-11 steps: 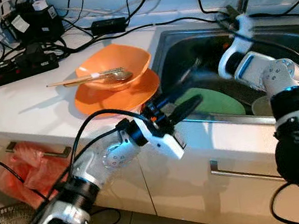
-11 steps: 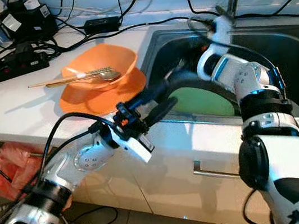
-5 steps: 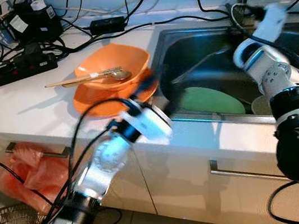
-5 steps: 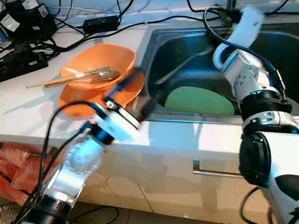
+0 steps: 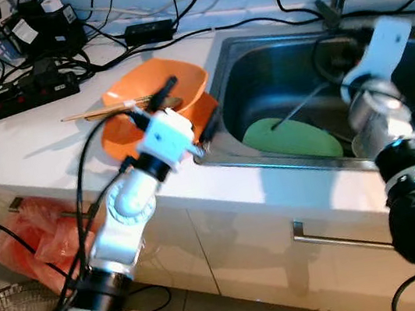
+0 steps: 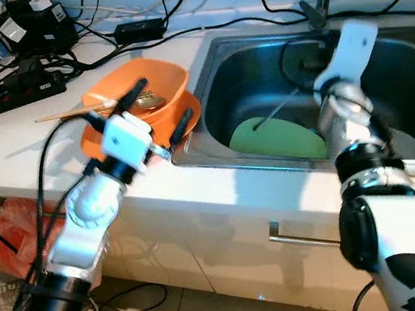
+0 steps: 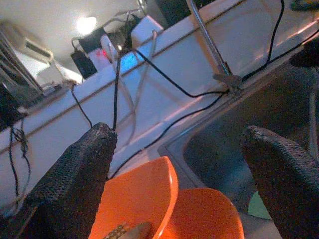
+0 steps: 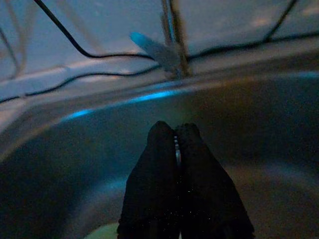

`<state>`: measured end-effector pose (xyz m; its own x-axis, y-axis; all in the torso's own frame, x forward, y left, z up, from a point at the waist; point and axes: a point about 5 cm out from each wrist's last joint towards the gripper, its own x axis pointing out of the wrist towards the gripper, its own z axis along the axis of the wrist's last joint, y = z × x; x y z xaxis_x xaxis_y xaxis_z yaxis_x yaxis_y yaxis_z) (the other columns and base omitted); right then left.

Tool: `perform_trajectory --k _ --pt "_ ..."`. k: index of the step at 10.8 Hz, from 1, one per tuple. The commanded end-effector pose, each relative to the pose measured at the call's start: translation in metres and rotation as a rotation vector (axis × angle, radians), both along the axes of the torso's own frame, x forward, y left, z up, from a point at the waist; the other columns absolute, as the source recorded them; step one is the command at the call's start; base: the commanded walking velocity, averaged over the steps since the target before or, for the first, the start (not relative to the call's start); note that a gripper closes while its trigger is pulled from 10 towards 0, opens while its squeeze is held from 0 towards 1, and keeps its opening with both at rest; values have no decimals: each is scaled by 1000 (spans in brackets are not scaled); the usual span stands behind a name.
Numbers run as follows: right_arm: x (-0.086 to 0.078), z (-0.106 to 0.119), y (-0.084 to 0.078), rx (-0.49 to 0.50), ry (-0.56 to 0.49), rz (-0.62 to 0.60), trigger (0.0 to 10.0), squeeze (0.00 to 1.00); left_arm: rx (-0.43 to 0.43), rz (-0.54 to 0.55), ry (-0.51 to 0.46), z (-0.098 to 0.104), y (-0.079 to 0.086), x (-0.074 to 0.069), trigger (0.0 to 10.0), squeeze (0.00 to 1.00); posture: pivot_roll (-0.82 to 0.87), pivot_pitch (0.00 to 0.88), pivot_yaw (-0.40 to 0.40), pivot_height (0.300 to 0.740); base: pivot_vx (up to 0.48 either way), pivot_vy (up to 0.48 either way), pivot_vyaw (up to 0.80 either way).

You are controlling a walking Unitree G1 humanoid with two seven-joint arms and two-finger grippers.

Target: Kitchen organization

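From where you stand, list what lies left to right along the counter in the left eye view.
Black power strip → orange bowl holding a spoon, with the left gripper over it → sink → green plate → right gripper.

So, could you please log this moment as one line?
left gripper: open, above orange bowl | right gripper: shut, over sink | green plate: in sink

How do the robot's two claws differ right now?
The left gripper is spread open above the orange bowl on the counter; the right gripper is pressed shut, over the sink. The left gripper holds nothing, and a thin metal utensil shows between the right gripper's fingers. Both have black fingers.
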<state>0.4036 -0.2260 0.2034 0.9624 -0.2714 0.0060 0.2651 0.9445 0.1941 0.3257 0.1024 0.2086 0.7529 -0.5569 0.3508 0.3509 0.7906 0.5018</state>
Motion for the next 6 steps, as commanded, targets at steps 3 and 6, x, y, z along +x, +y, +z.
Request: perform_trajectory --k 3,6 --pt "-1 -14 8 -50 39 9 0 0 -49 10 62 16 4 2 10000 1000 127 94 83 740 0 0 0" --pt "-3 -38 16 71 188 68 0 0 -50 -28 172 14 0 -1 10000 1000 137 92 75 740 0 0 0"
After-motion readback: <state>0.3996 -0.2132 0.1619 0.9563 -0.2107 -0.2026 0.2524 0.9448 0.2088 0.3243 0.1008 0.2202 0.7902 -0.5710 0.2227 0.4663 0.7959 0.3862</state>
